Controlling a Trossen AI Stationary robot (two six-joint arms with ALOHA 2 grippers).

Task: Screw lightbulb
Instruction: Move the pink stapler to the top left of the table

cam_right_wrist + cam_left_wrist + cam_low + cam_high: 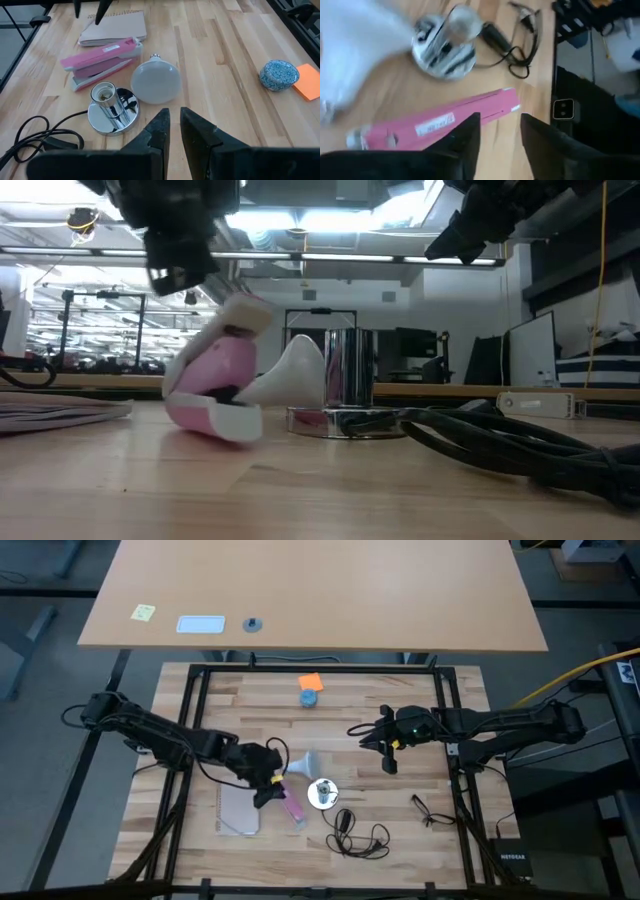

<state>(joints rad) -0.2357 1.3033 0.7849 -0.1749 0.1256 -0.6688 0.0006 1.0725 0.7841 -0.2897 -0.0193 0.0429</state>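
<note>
The frosted white lightbulb (pixel 155 82) lies on its side on the wooden table, its narrow neck (pixel 155 57) toward a pink stapler (pixel 102 57). Beside it the shiny silver lamp base (pixel 109 115) stands with its socket (pixel 104 93) upright and nothing in it. My left gripper (pixel 500 131) hovers open above the stapler (pixel 440 122), just left of the bulb (pixel 303 762), with nothing between its fingers. My right gripper (pixel 175 117) hangs in the air on the bulb's right (pixel 385 750); its fingers stand a narrow gap apart and hold nothing.
A tan notebook (pixel 240 810) lies left of the stapler. The base's black cord and switch (pixel 355 835) coil toward the near edge. A small blue round object (pixel 308 698) and an orange note (pixel 310 682) sit toward the far edge.
</note>
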